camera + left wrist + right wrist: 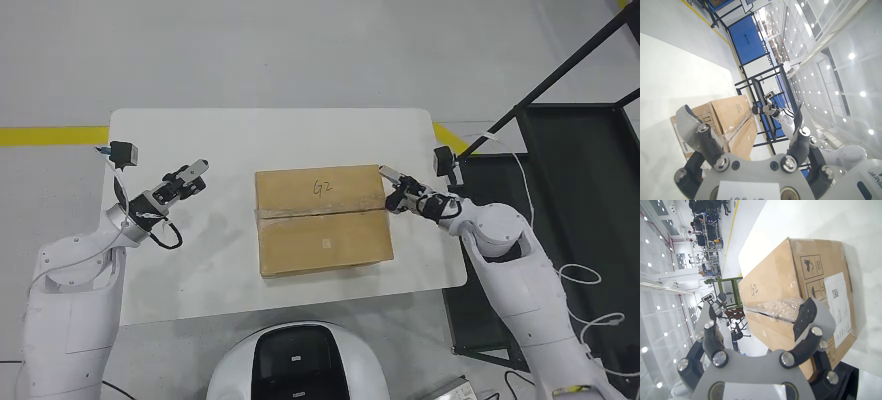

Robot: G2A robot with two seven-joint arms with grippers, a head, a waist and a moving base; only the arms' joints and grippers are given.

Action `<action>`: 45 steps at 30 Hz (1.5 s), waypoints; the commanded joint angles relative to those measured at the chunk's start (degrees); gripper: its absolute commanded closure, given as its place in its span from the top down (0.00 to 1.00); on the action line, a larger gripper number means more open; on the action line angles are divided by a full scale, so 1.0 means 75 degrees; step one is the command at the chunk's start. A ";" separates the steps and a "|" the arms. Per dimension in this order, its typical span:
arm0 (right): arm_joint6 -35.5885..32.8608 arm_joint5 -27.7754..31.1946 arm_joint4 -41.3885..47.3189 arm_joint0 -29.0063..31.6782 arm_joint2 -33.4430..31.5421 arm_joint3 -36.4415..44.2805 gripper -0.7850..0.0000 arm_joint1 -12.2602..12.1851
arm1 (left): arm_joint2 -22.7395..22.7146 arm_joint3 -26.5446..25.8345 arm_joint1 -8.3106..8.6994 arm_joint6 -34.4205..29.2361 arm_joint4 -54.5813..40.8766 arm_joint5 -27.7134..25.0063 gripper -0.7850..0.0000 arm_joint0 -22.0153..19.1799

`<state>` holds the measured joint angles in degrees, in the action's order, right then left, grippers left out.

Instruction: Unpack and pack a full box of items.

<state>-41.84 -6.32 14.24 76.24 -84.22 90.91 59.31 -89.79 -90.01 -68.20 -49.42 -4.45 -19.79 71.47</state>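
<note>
A closed brown cardboard box (322, 220) lies in the middle of the white table (200, 280), its top flaps meeting at a taped seam (320, 211). My left gripper (192, 177) stands open over the table to the box's left, a short gap away, with nothing between its fingers. In the left wrist view the box (728, 121) lies beyond the open left gripper (743, 117). My right gripper (397, 186) is open at the box's right end, level with the seam; in the right wrist view the box (772, 279) and its torn tape (776, 309) lie just past one fingertip (806, 313).
A dark metal rack (570, 200) stands just off the table's right edge, close behind my right arm. A yellow floor line (50, 135) runs behind the table. Bare tabletop lies in front of the box and to its left.
</note>
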 commanded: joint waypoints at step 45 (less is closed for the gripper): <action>0.0973 0.2589 0.1247 0.0730 -0.0642 0.0278 1.00 0.0102 | 0.0000 0.0000 0.0000 0.0000 0.0000 0.0000 1.00 0.0000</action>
<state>-34.54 13.09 23.59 81.71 -89.04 93.00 60.08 -89.79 -90.01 -68.20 -49.42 -4.45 -19.79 71.47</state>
